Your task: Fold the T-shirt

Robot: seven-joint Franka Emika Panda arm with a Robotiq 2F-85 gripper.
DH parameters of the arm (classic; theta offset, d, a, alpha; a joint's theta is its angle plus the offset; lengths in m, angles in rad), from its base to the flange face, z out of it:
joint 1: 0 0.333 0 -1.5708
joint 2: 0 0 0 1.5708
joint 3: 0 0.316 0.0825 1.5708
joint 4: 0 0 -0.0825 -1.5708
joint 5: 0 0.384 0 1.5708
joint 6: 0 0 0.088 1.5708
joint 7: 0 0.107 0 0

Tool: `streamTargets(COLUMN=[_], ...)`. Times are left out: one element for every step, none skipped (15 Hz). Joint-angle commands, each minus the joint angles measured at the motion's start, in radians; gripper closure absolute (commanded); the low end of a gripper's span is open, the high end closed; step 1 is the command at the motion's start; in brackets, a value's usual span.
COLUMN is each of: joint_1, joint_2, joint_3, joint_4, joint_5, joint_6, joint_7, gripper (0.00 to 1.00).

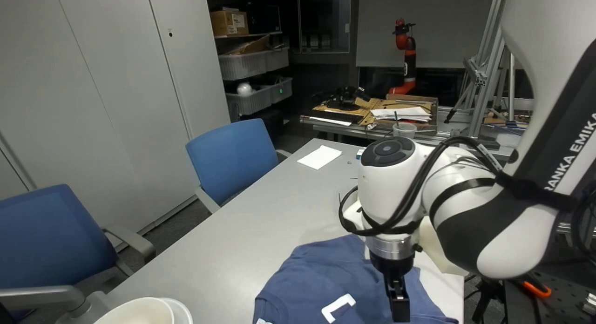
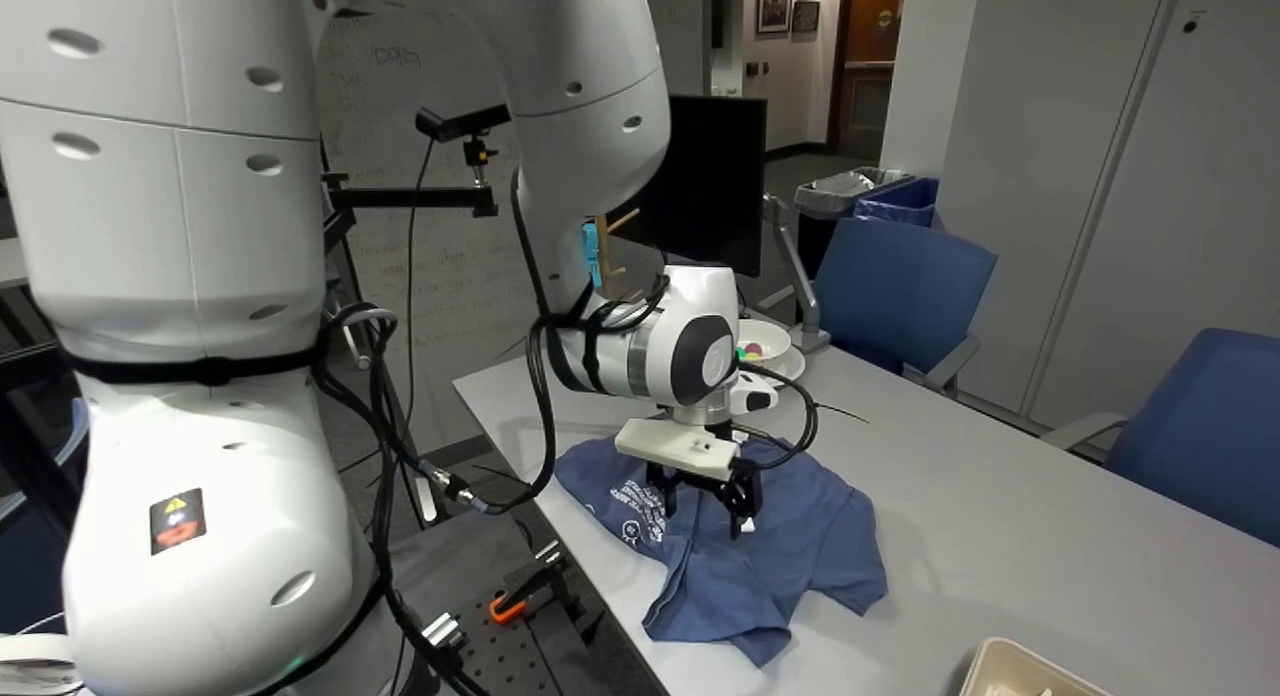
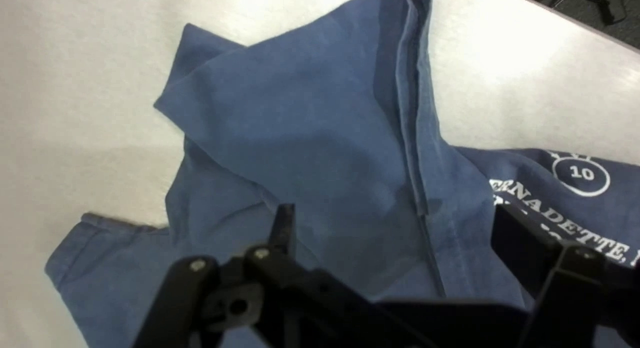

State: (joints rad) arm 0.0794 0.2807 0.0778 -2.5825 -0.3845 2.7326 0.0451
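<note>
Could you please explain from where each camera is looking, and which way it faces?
In an exterior view: from above, near the bowl, facing along the table towards a red robot arm; white arm and gripper show.
In an exterior view: beside the arm's thick lower part, facing roughly opposite, towards the monitor; arm and gripper show.
Wrist view: behind the gripper, facing down at the T-shirt; gripper fingers show.
Both exterior views share table, T-shirt, arm, gripper, bowl and blue chairs.

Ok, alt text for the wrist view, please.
A blue cloth T-shirt lies partly folded over itself on a pale flat tabletop beneath an open black two-fingered gripper. White printed lettering and a circled 10 show at right.
</note>
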Motion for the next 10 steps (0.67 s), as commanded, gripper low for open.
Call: streamTargets(joint_1=[0.039,0.044,0.047,0.052,0.062,0.069,0.073,0.077,0.082,0.084], joint_2=[0.066,0.080,0.098,0.118,0.137,0.158,0.179,0.201,0.221,0.239], joint_3=[-0.014,-0.013,-0.009,-0.006,-0.009,-0.007,-0.004,-0.002,-0.002,-0.002], joint_4=[0.093,0.115,0.137,0.158,0.178,0.198,0.214,0.227,0.238,0.246], joint_5=[0.018,0.020,0.026,0.032,0.029,0.033,0.040,0.047,0.053,0.060], joint_6=[0.004,0.003,0.004,0.004,0.007,0.010,0.014,0.016,0.017,0.020], joint_7=[-0.031,-0.033,-0.036,-0.040,-0.032,-0.030,-0.031,-0.031,-0.032,-0.034], gripper=[0.00,0.00,0.00,0.00,0.00,0.00,0.00,0.00,0.00,0.00])
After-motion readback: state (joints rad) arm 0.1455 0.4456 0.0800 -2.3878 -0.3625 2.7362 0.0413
